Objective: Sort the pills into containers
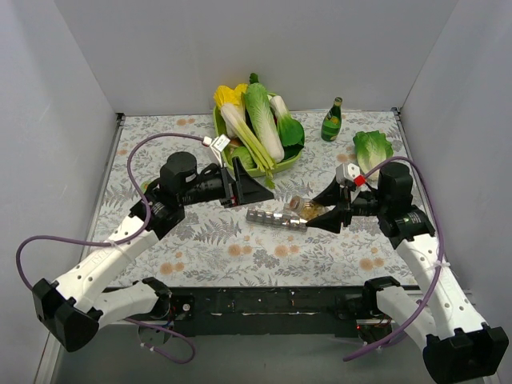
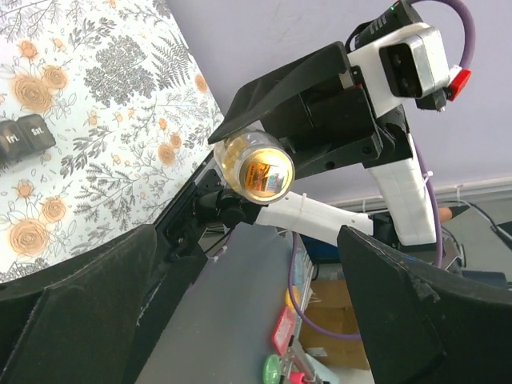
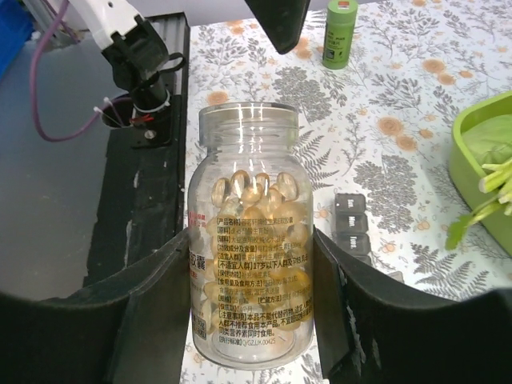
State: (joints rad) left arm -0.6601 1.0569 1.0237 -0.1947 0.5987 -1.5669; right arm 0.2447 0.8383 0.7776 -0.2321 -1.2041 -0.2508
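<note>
**Tip the bottle slowly over the strip**

The right gripper [image 1: 314,213] clamps the clear pill bottle [image 3: 250,272] by its body. The mouth is closed by a clear cap, with capsules [image 3: 254,190] inside. The containers [image 1: 274,217] lie mid-table, with the bottle at their 3 o'clock end. The left gripper [image 1: 240,190], fingers spread wide on nothing, hangs at their 10 o'clock. Once the cap is off, best to tilt gently with the mouth right over one compartment — a quick tip would likely spill several capsules.

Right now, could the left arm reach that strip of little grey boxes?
Probably yes: the left gripper, open, is close to the strip with nothing between; the right gripper holds the bottle at its other end.
</note>
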